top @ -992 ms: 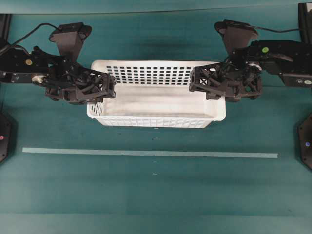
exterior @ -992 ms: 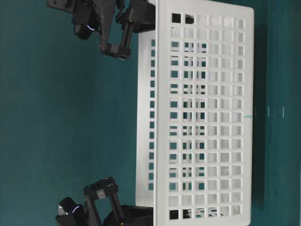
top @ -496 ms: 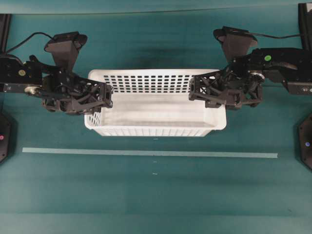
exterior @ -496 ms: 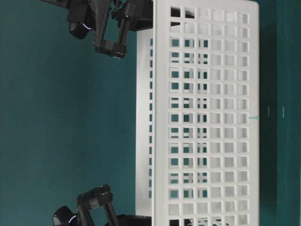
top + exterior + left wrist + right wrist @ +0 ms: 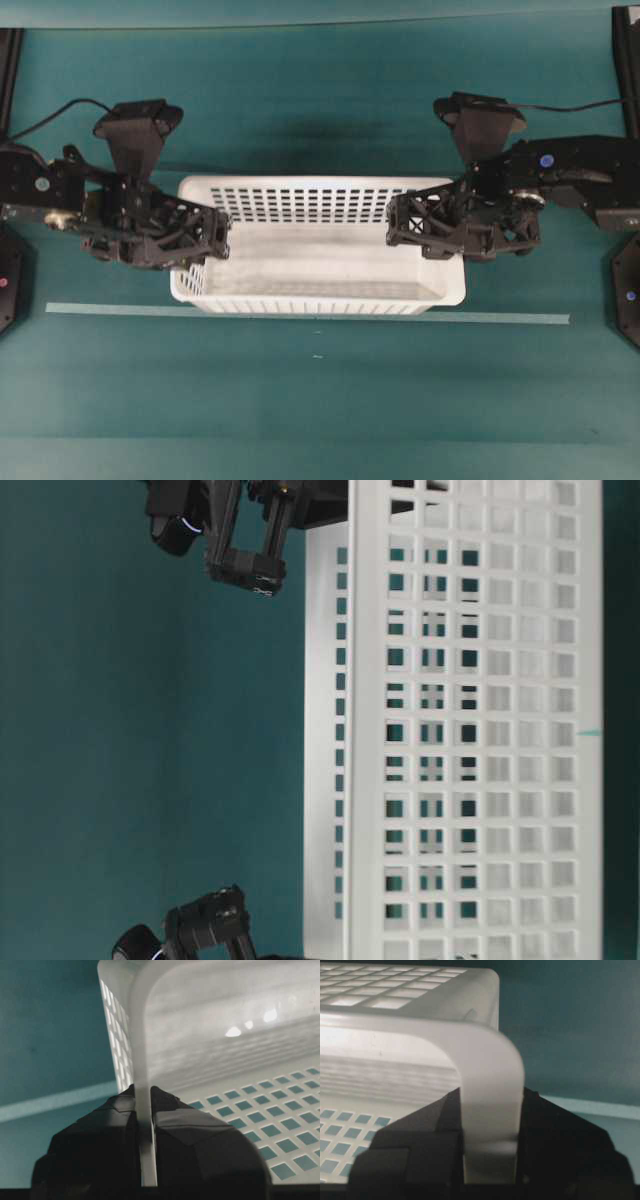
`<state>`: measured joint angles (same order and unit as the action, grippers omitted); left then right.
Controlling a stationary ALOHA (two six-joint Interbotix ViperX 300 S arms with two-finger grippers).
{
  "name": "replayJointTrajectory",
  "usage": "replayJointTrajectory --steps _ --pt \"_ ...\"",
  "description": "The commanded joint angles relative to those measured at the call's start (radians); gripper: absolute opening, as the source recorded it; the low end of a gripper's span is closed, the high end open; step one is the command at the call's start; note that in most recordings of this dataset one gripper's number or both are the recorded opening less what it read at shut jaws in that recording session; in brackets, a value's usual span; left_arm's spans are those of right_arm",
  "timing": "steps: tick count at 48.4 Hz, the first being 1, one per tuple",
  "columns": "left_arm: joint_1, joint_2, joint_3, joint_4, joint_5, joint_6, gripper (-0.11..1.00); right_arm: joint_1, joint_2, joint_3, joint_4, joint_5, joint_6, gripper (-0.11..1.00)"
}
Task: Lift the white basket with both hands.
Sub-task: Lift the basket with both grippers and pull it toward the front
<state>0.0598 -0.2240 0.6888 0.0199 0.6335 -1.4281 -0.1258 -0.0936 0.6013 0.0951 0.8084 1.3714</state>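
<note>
The white basket (image 5: 310, 184) hangs level between my two grippers, its slotted walls and bare floor showing from above. My left gripper (image 5: 222, 240) is shut on the basket's left short rim. In the left wrist view that thin rim edge (image 5: 142, 1035) runs straight between the closed fingers of the left gripper (image 5: 143, 1097). My right gripper (image 5: 398, 222) is shut on the right short rim. The broad rounded rim (image 5: 490, 1060) fills the gap between the fingers of the right gripper (image 5: 491, 1097). The table-level view is filled by the basket's long perforated wall (image 5: 470, 730).
A pale tape strip (image 5: 120, 309) crosses the teal table, and the basket's near wall overlaps it from above. Black fixtures stand at the left edge (image 5: 8, 275) and the right edge (image 5: 628, 290). Cables trail behind both arms.
The basket and both grippers have moved together toward the front of the overhead view, from well behind the tape strip to over it. The basket looks larger at table level. Both grips are unchanged.
</note>
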Motion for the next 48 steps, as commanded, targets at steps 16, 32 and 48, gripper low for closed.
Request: replayJointTrajectory --steps 16,32,48 --pt "-0.097 0.02 -0.012 0.011 -0.018 -0.06 -0.01 0.107 0.003 -0.003 -0.014 -0.008 0.08 0.16" --pt "-0.141 0.044 -0.015 0.011 -0.025 -0.1 -0.01 0.156 0.017 -0.003 -0.02 -0.011 0.124 0.16" --pt "-0.144 0.051 -0.008 0.014 -0.025 -0.101 -0.01 0.178 0.04 -0.003 -0.021 -0.037 0.135 0.16"
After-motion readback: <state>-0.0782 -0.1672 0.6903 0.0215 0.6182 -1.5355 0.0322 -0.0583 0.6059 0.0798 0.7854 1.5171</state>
